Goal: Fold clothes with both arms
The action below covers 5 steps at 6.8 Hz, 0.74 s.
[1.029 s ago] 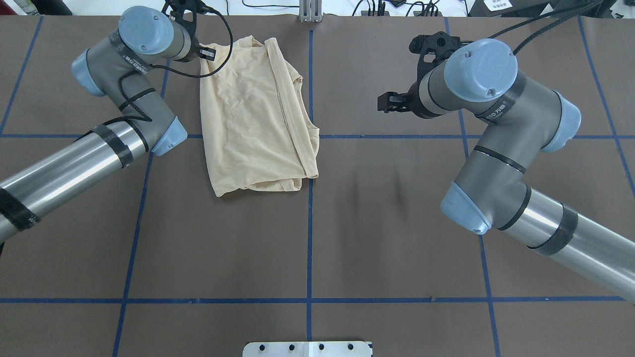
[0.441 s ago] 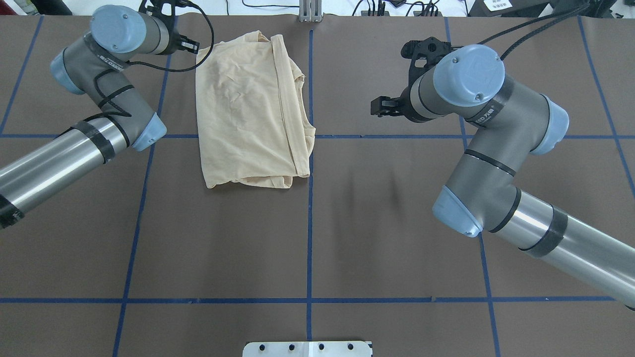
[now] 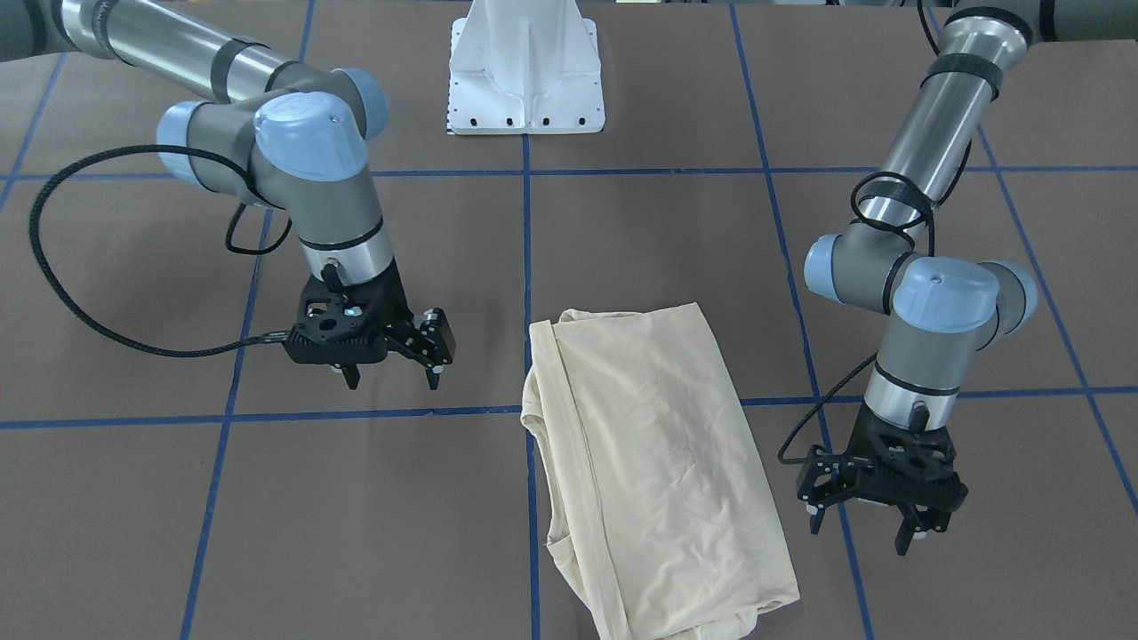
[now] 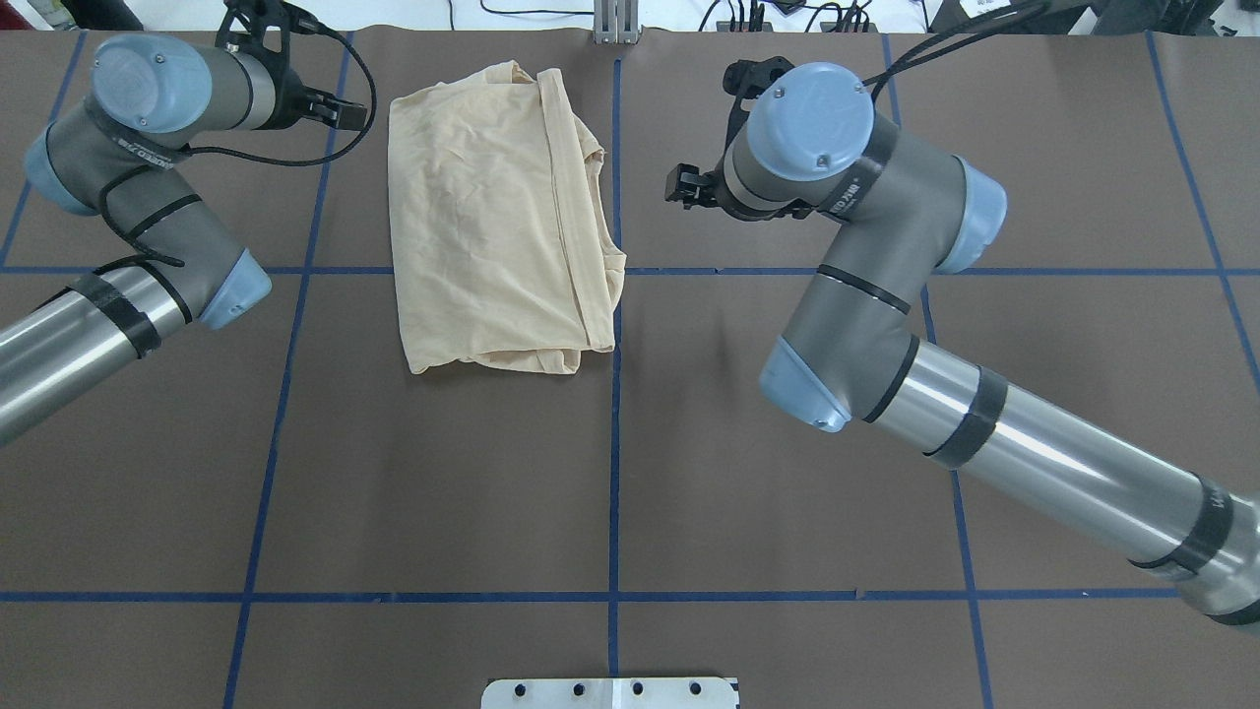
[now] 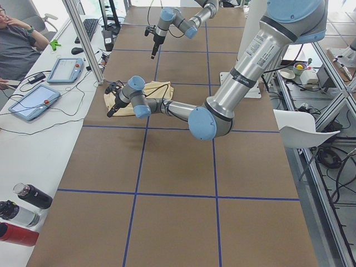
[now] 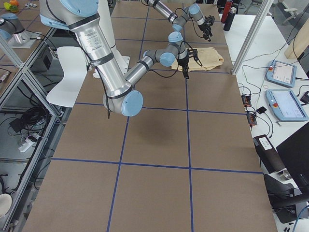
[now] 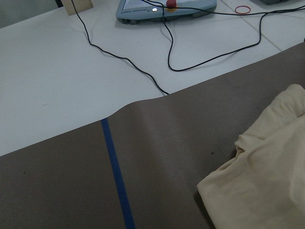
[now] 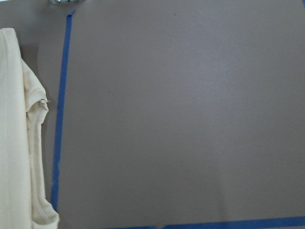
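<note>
The cream-yellow shirt (image 4: 492,217) lies folded into a long rectangle on the brown table, left of the centre tape line; no print shows. It also shows in the front view (image 3: 658,462). My left gripper (image 3: 858,532) hangs open and empty beside the shirt's far left edge, clear of the cloth; in the overhead view (image 4: 345,110) it sits just left of the far corner. My right gripper (image 3: 391,380) is open and empty, a short way right of the shirt across the tape line, and it also shows overhead (image 4: 686,187). The left wrist view shows a shirt corner (image 7: 267,181); the right wrist view shows its edge (image 8: 16,143).
Blue tape lines (image 4: 615,443) grid the brown table. The white pedestal base (image 3: 524,80) stands at the robot's side. Beyond the far edge a white bench holds teach pendants (image 7: 167,9) and cables. A person (image 5: 16,39) sits there; bottles (image 5: 22,214) stand at the bench's end.
My left gripper let go of the shirt's far left corner and drew away to the left. The shirt settled flat. My right arm swung left toward the shirt.
</note>
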### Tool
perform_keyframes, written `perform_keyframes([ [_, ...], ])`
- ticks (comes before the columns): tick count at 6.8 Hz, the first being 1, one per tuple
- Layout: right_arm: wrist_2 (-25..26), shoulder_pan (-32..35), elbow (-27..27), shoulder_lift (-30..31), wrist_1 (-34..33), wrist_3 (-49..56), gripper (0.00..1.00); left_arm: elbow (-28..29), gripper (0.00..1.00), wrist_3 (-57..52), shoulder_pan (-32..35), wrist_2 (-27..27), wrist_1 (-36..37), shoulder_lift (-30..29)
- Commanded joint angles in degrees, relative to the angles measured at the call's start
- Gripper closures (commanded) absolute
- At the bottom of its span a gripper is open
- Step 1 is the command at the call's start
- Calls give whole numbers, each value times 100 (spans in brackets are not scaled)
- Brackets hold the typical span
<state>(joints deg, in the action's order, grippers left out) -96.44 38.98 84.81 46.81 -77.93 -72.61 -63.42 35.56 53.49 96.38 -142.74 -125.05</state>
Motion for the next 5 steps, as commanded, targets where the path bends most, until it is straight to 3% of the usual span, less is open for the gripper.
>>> perform_keyframes([
  [1,580,-389,-682,-574,233,-604,2,-136,0,30,4,22,1,95],
  [2,808,-548,-1294,-724,940,-719,4,-144,0,38,4,56,-8,104],
  [3,950,-663,-1605,-900,1103,-729,14,-153,0,38,-5,57,-16,113],
  [4,960,-777,-1617,-910,1105,-737,28,-153,0,47,-14,57,-25,121],
  [5,1004,-848,-1660,-910,1105,-737,34,-153,0,47,-14,57,-43,122],
])
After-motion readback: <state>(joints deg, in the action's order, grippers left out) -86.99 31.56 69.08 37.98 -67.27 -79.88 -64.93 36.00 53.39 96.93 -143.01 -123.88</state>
